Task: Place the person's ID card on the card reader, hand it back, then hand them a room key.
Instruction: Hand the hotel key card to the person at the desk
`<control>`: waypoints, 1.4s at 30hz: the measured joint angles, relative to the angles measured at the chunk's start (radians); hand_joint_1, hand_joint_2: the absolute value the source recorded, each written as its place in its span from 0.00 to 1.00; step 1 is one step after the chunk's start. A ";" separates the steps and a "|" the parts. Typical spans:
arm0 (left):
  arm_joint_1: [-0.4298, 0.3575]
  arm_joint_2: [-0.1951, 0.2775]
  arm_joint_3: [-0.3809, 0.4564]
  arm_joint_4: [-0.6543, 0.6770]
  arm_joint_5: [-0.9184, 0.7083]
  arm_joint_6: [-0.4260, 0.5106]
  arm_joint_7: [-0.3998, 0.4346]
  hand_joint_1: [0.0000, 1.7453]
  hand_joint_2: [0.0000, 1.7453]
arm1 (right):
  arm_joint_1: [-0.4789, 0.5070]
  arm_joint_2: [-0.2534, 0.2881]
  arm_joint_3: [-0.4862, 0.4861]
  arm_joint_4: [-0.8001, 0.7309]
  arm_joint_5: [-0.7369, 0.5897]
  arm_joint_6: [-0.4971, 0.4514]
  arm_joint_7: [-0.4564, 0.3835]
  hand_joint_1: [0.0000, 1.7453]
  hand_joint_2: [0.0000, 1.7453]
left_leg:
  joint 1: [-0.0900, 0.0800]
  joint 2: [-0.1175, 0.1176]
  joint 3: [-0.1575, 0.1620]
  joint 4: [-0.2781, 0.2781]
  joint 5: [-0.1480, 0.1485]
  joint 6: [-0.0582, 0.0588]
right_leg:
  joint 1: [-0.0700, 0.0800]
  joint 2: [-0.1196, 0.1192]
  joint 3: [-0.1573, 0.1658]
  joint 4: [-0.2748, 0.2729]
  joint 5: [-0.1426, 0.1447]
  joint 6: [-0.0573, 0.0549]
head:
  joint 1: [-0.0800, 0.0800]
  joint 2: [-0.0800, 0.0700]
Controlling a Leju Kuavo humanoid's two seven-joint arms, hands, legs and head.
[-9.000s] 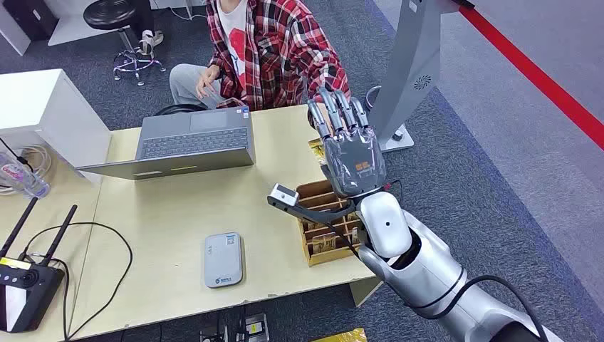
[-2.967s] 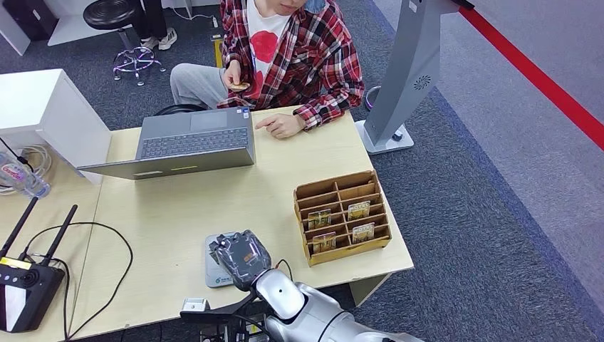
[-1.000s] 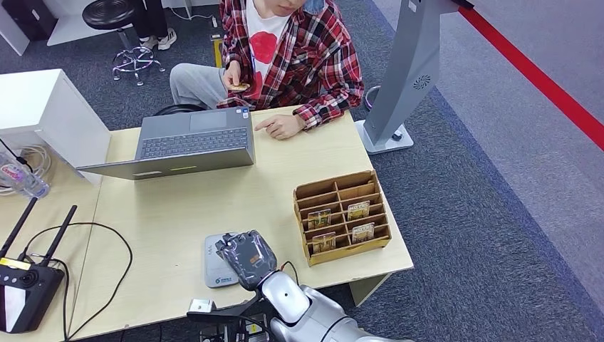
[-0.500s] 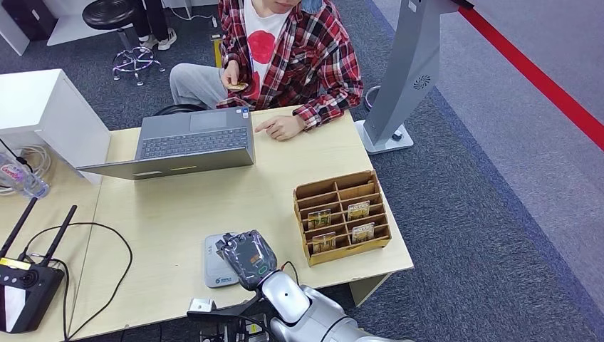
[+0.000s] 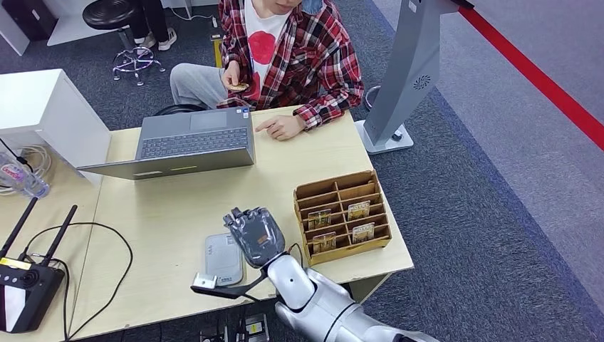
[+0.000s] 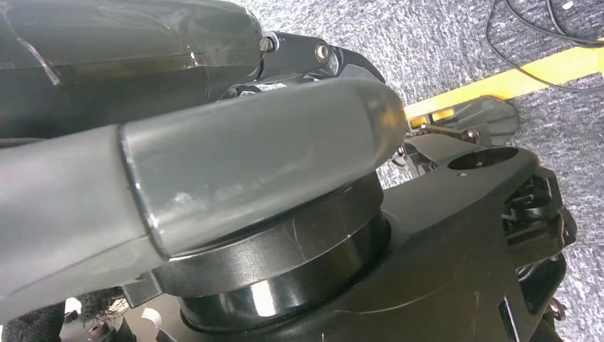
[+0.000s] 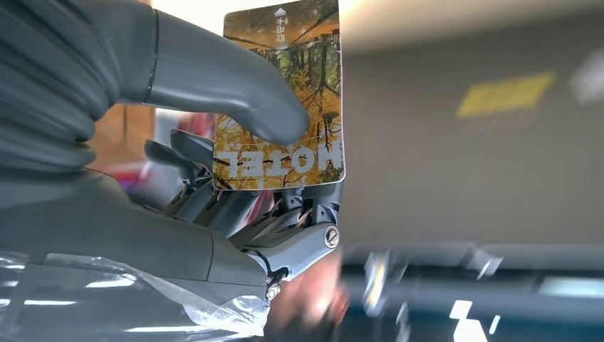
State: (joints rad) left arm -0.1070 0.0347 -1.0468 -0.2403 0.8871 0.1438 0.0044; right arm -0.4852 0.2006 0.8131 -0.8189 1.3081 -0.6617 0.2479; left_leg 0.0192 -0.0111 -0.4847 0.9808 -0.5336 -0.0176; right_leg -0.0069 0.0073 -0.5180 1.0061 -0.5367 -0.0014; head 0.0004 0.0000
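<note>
My right hand (image 5: 255, 239) hangs over the table's near edge, just right of the grey-white card reader (image 5: 222, 259), its back toward the head camera. In the right wrist view the thumb (image 7: 235, 92) pinches a card (image 7: 285, 85) against the fingers; the card shows an autumn forest and the word HOTEL. More key cards (image 5: 358, 209) stand in the slots of a cardboard box (image 5: 342, 182) to the right. The person in a plaid shirt (image 5: 313, 50) sits across the table, one hand (image 5: 283, 127) resting on it, the other holding a small card (image 5: 238, 86). My left hand (image 6: 235, 153) hangs down, holding nothing.
An open laptop (image 5: 192, 139) sits at the table's far side. A black remote controller with antennas and a cable lies at the left, with a white box (image 5: 43, 107) and a bottle (image 5: 20, 178) behind it. A grey stand (image 5: 409, 71) rises at the far right.
My right hand has lifted off the card reader and shifted right and away from me, uncovering the reader. The person has stayed still.
</note>
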 joint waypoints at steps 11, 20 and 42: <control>0.004 0.002 0.000 0.000 0.005 -0.010 -0.023 0.00 0.00 | -0.109 -0.263 -0.079 -0.441 0.066 0.164 0.138 1.00 1.00 | 0.000 0.001 0.000 0.002 0.000 0.000 | 0.000 0.001 0.000 0.000 0.001 0.001 | 0.000 0.000; 0.003 0.002 0.000 0.000 0.008 -0.010 -0.028 0.00 0.00 | -0.167 -0.387 -0.142 -0.611 0.066 0.219 0.160 1.00 1.00 | 0.000 0.002 0.000 0.002 0.000 0.000 | 0.000 0.002 0.000 0.000 0.001 0.001 | 0.000 0.000; 0.000 0.002 0.000 0.000 0.010 -0.009 -0.026 0.00 0.00 | -0.196 -0.409 -0.143 -0.593 0.052 0.196 0.149 0.00 1.00 | 0.000 0.001 -0.002 0.002 0.000 0.000 | 0.000 0.000 -0.001 0.000 0.001 0.001 | 0.000 0.000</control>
State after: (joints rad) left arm -0.1066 0.0366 -1.0468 -0.2403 0.8967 0.1347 -0.0219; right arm -0.6812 -0.2083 0.6703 -1.4121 1.3600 -0.4659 0.3973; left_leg 0.0196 -0.0099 -0.4868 0.9829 -0.5336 -0.0174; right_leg -0.0069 0.0076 -0.5187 1.0063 -0.5353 -0.0003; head 0.0004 0.0000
